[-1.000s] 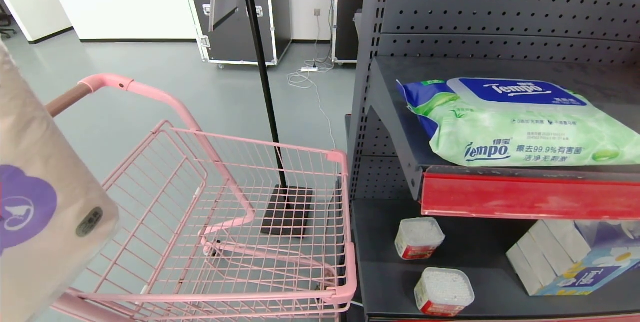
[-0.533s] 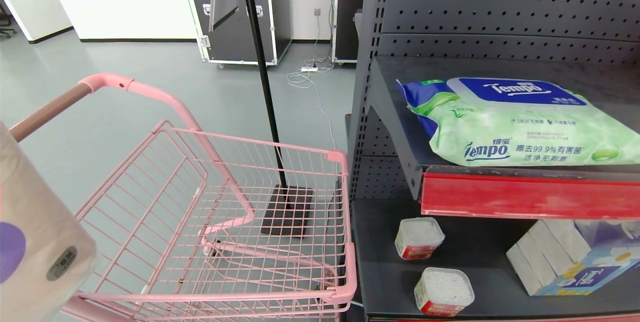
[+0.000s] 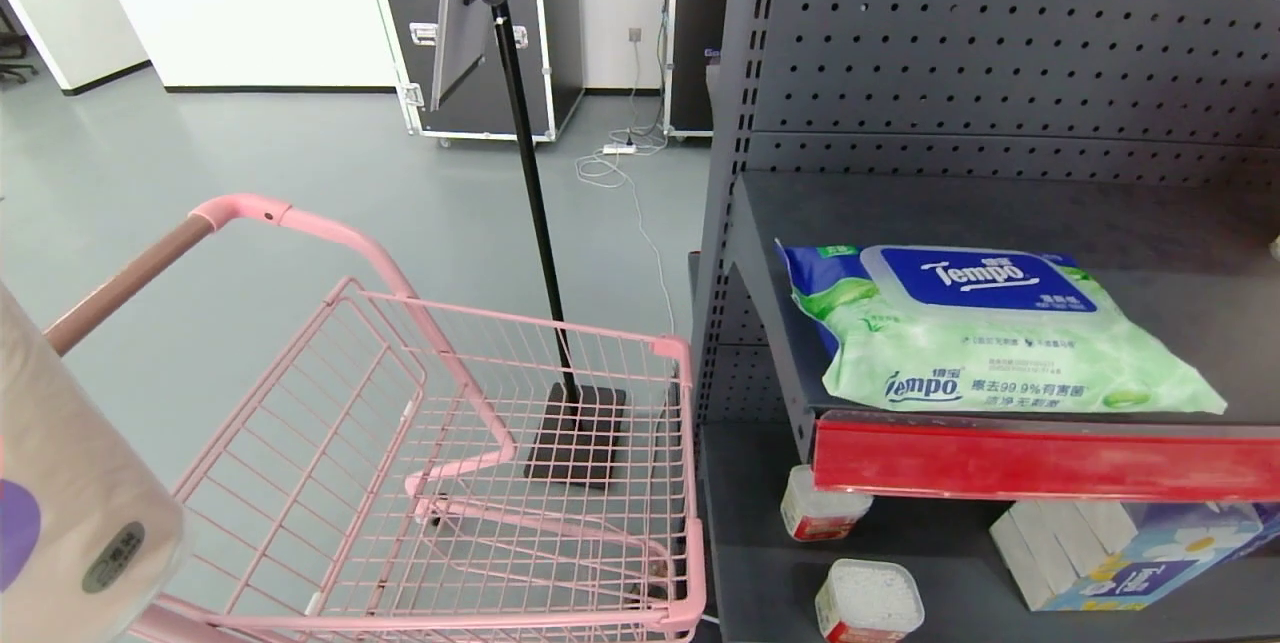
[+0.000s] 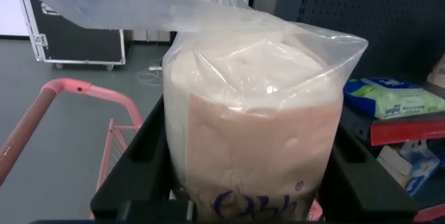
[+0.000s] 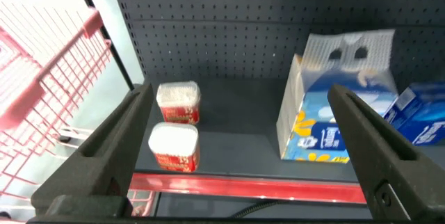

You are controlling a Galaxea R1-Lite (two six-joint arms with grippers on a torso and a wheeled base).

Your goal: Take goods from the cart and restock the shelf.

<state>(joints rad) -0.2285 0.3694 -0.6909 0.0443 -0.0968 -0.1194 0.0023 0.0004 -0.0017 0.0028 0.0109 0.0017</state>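
Note:
A pack of toilet rolls in clear plastic (image 4: 254, 126) sits between the black fingers (image 4: 142, 161) of my left gripper (image 4: 243, 182), which is shut on it. The same pack (image 3: 60, 513) appears at the far left of the head view, beside the pink wire cart (image 3: 500, 328). The cart's basket looks empty. To the right stands the dark shelf (image 3: 1000, 213) with a green wet-wipes pack (image 3: 990, 323) on its upper board. My right gripper (image 5: 240, 95) is open and holds nothing, facing the lower board with two small boxes (image 5: 179, 102) and a tissue pack (image 5: 334, 106).
A black pole stand (image 3: 530, 193) with a flat base (image 3: 575, 433) rises behind the cart, close to the shelf's side post. The lower board holds two small boxes (image 3: 868, 603) and tissue packs (image 3: 1120, 548). Bare board lies behind and right of the wipes.
The toilet roll pack dropped lower and farther left in the head view during the first half second. The head camera has since tilted, so the cart and shelf sit lower in the picture.

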